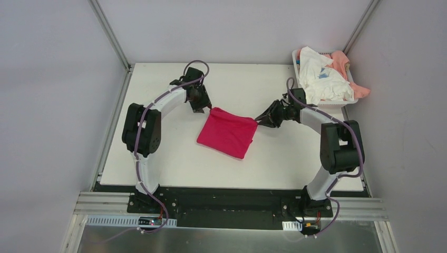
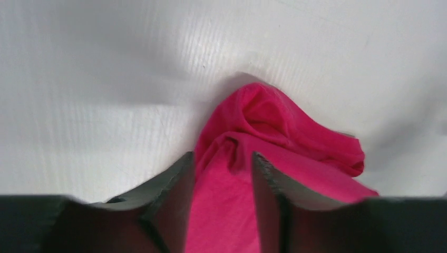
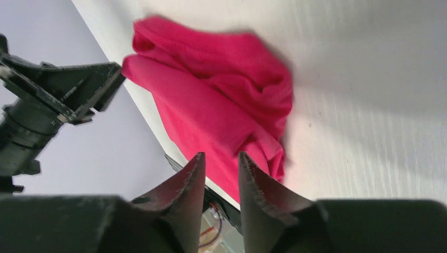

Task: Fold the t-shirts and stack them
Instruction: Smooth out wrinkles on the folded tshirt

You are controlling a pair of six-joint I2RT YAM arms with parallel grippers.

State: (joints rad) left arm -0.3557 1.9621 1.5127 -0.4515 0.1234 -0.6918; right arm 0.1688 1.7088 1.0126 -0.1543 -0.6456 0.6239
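Note:
A magenta-red t-shirt (image 1: pixel 227 133) lies folded into a rough square in the middle of the table. My left gripper (image 1: pixel 202 107) is at its far left corner. In the left wrist view (image 2: pixel 222 155) the jaws stand apart, with bunched magenta cloth (image 2: pixel 274 121) lying between and beyond them. My right gripper (image 1: pixel 260 120) is at the shirt's far right corner. In the right wrist view (image 3: pixel 221 154) its jaws are slightly apart with magenta cloth lying between and beyond them. White shirts (image 1: pixel 319 74) and a peach-pink one (image 1: pixel 341 59) are piled in the basket.
A white plastic basket (image 1: pixel 337 104) stands at the table's back right corner, close behind my right arm. The left gripper (image 3: pixel 63 89) shows in the right wrist view beyond the shirt. Grey walls and metal posts enclose the table.

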